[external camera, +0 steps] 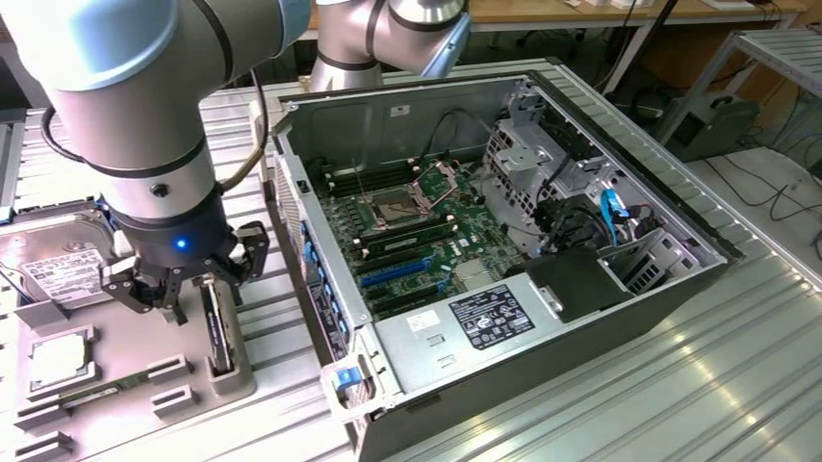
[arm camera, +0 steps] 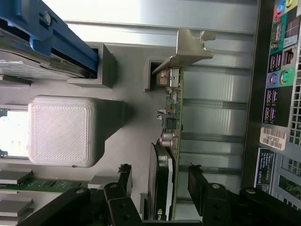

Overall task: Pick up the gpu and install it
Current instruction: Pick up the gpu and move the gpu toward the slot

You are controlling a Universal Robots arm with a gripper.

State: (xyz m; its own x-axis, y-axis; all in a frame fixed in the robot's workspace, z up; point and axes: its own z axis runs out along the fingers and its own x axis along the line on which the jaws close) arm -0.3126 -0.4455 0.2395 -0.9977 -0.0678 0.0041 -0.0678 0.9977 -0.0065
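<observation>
The gpu is a thin dark card standing on edge in a slot of the grey parts tray, beside the open computer case. In the wrist view the gpu runs edge-on, with its silver bracket at the far end. My gripper hangs low over the tray at the card's middle. Seen from the wrist, the gripper is open. Its two black fingers stand one on each side of the card, with small gaps to it.
The open computer case lies on the exterior view's right, its motherboard and blue slots exposed. A hard drive, a processor and a green memory stick share the tray. The case's rear ports are close to the card.
</observation>
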